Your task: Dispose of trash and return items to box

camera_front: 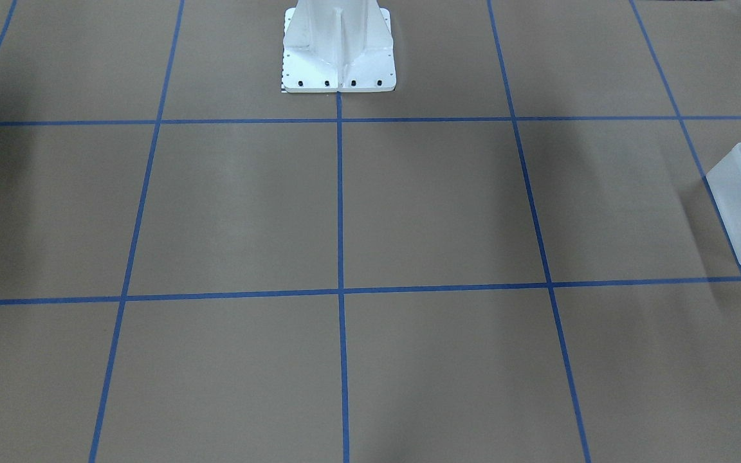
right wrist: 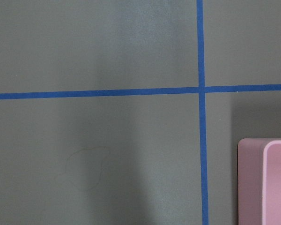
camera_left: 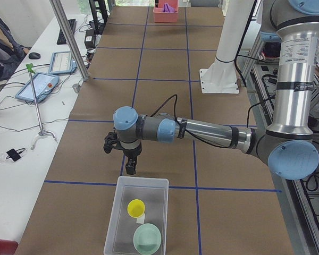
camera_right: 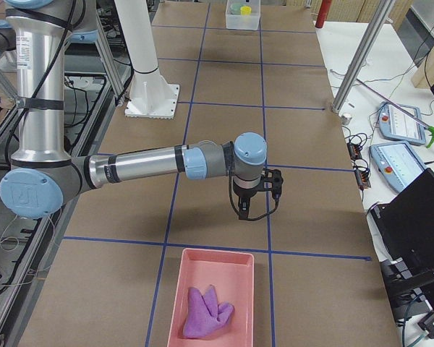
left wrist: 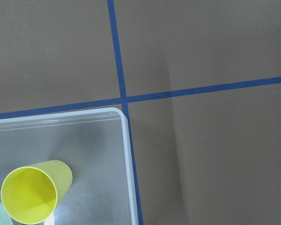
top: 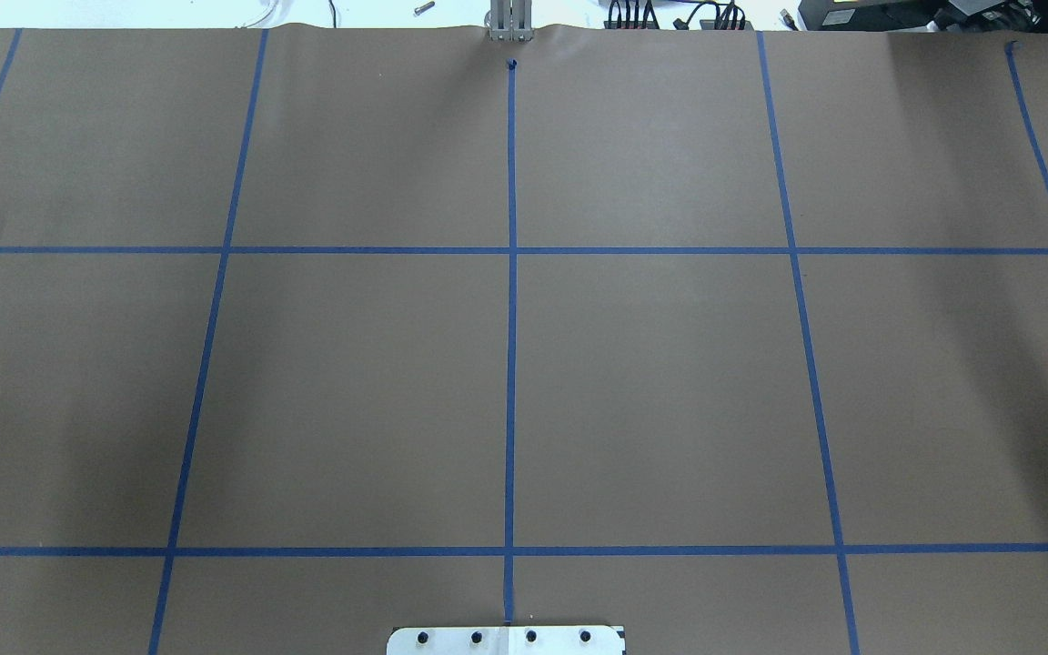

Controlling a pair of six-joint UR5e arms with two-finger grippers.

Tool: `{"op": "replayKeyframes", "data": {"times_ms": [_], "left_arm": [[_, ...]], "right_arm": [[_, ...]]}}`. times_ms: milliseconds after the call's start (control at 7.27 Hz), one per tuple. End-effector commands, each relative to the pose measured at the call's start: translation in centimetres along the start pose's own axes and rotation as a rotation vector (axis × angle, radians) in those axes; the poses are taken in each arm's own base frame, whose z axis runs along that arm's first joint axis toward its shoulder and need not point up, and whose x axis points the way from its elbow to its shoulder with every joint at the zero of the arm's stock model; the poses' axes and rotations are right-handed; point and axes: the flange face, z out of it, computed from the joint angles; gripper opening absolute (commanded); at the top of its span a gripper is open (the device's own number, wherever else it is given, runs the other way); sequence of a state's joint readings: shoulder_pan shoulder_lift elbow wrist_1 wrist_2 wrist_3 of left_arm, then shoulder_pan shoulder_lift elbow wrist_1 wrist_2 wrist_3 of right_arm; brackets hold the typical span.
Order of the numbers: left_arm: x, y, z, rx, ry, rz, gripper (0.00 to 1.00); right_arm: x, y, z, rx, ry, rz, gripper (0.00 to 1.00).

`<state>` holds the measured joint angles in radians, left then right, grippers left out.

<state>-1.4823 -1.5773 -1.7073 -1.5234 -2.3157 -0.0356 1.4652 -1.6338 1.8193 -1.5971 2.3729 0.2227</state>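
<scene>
The box (camera_left: 143, 179) is a frosted translucent bin at the table's left end; it also shows in the front view (camera_front: 740, 206) and in the left wrist view (left wrist: 127, 154). In it lie a yellow cup (camera_left: 135, 207) standing upright and a pale green bowl (camera_left: 147, 239). My left gripper (camera_left: 130, 169) points down over the table just outside the box's short wall. My right gripper (camera_right: 243, 214) points down over the table near a pink tray (camera_right: 210, 254). I cannot tell whether either gripper is open or shut.
The pink tray holds a crumpled purple cloth (camera_right: 206, 312); its corner shows in the right wrist view (right wrist: 264, 183). The white robot base (camera_front: 338, 58) stands at the table's middle back. Operators' tablets (camera_left: 37, 85) lie on a side table.
</scene>
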Motion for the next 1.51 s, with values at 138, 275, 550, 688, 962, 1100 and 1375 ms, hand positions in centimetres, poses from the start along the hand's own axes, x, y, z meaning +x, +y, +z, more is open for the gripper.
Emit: {"op": "replayKeyframes", "data": {"times_ms": [138,275,550,688,962,1100,1375], "left_arm": [[0.0,0.2,-0.4,0.036,0.001,0.035,0.98],[0.0,0.3,-0.3,0.034,0.001,0.032,0.98],[0.0,0.3,-0.4,0.036,0.003,0.034,0.98],[0.2,0.3,-0.6,0.042,0.003,0.039,0.98],[0.4,1.0,-1.0,0.048,0.004,0.043,0.98],[0.0,2.8,-0.2,0.028,0.043,0.019,0.98],[-0.5,2.9,0.0,0.023,0.042,0.003,0.98]], "right_arm": [[-0.6,0.1,-0.6,0.010,-0.006,-0.013,1.00],[-0.3,0.4,-0.4,0.005,-0.007,-0.007,1.00],[0.6,1.4,0.3,-0.018,-0.031,0.009,1.00],[0.3,1.6,0.2,-0.020,-0.053,0.007,1.00],[1.6,2.6,0.9,-0.032,-0.016,0.027,1.00],[1.9,2.6,1.0,-0.033,-0.002,0.032,1.00],[3.4,3.4,1.7,-0.040,0.045,0.045,1.00]]}}
